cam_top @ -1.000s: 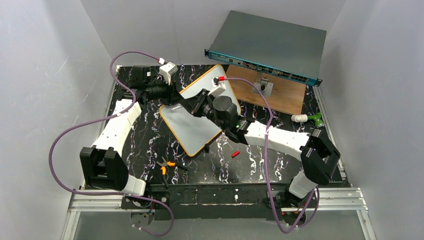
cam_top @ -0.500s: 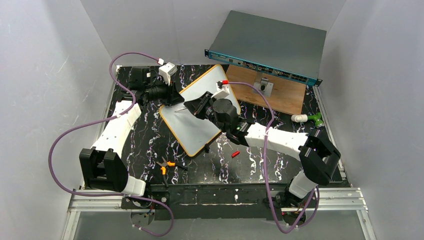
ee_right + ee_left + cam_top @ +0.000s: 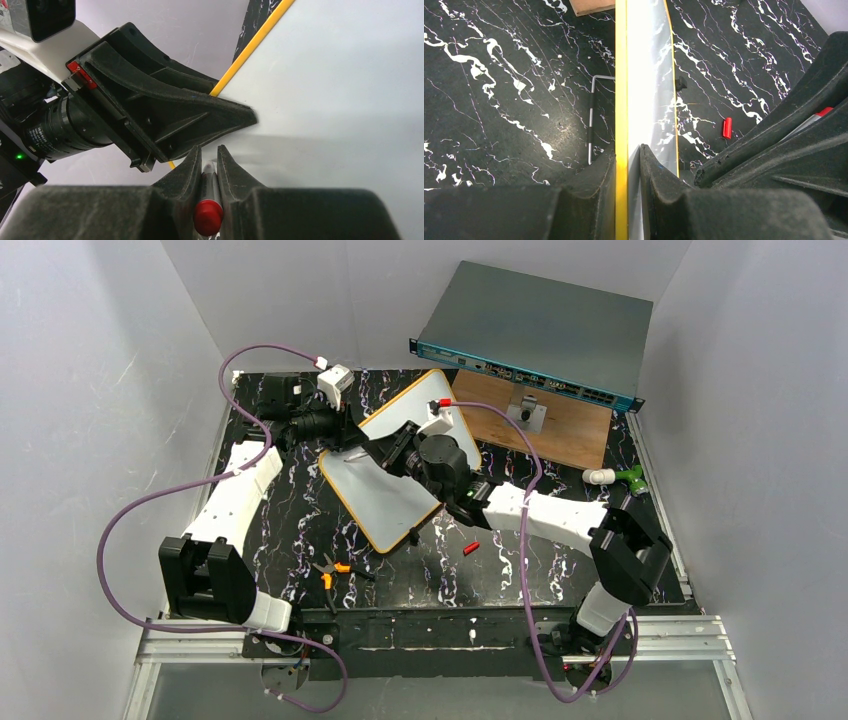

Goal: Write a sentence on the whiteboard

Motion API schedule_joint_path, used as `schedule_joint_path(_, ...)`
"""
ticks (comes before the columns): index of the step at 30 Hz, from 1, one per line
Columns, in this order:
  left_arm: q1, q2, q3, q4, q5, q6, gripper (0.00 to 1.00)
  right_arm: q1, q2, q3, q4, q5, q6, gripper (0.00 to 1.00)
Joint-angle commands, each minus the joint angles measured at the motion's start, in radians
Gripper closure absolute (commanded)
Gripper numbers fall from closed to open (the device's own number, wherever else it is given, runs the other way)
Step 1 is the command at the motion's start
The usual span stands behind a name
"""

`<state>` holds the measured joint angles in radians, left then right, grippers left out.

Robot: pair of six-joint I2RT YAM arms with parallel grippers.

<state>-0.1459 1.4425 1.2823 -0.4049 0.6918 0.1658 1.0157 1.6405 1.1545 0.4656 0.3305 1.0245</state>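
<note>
Step in hand: getting set to write, by my read. The left gripper (image 3: 627,155) is clenched on the orange-yellow rim of the whiteboard (image 3: 390,495), holding it tilted up off the black marble table (image 3: 280,530) at mid-table. The right gripper (image 3: 209,152) pinches a red-ended marker (image 3: 208,200), aimed at the white face just beside the left fingers. Next move needs the tip pressed on lightly while the left clamp stays firm. The marker tip is hidden, so contact is unclear. No ink is visible on the board. A loose red cap (image 3: 471,547) lies near the board.
</note>
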Motion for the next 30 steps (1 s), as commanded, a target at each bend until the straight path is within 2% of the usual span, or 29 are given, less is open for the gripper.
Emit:
schedule_joint_path(1, -0.008, -0.005, -0.026, -0.037, -0.098, 0.086, 1.00, 0.007, 0.016, 0.056, 0.030, 0.010, 0.016, 0.99)
schedule_joint_path(30, -0.008, -0.005, -0.023, -0.039, -0.087, 0.097, 1.00, 0.007, 0.016, 0.015, -0.098, 0.057, 0.036, 0.99)
